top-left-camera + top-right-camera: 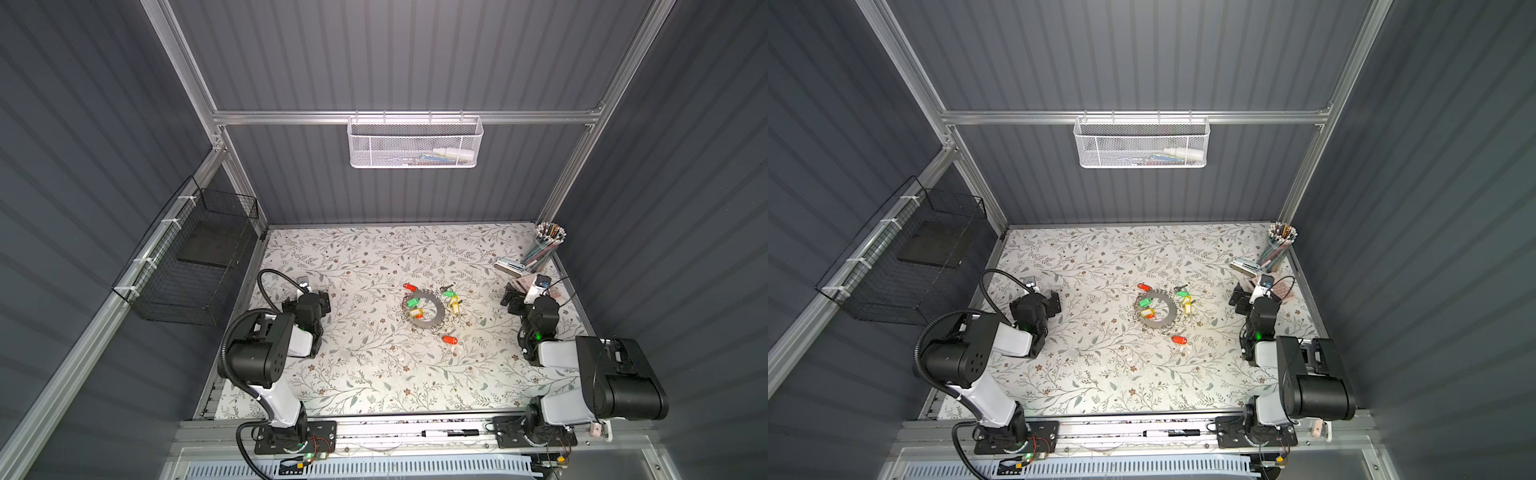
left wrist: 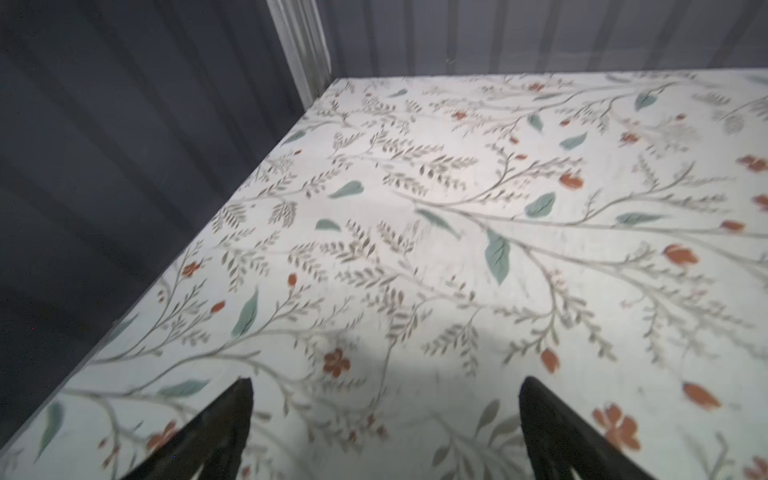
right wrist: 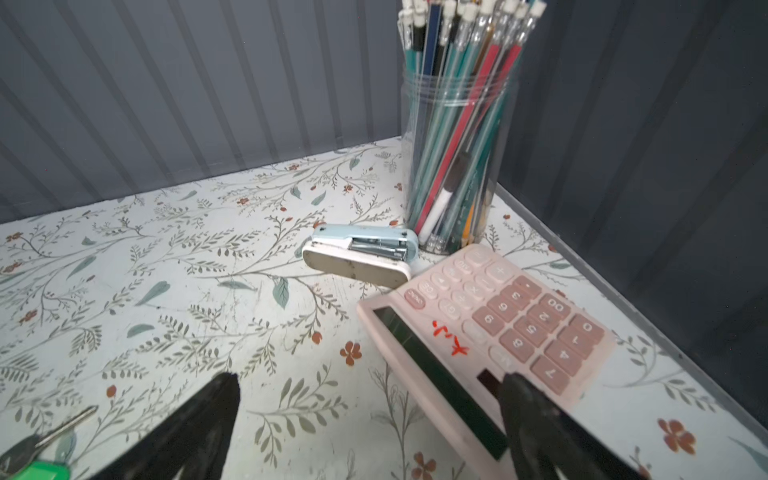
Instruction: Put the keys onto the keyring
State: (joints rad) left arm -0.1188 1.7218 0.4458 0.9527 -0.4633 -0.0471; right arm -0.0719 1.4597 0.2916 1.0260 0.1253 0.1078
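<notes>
Two open, empty grippers stand at the desk's [image 1: 374,374] side edges, left gripper [image 2: 384,386] and right gripper [image 3: 370,382]; I would pinch the red plastic tag of a small silver key [image 1: 449,340] near the large flat grey metal keyring [image 1: 437,318] mid-desk.

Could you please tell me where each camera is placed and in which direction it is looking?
Both top views: high over the near edge, looking down on the table with the keyring and keys; left arm and right arm show.
Left wrist: on the left arm, facing a bare table corner; the open left gripper shows.
Right wrist: facing the pencil jar, stapler and calculator; the open right gripper shows.
Shared: pencil jar and stapler also appear in both top views.
</notes>
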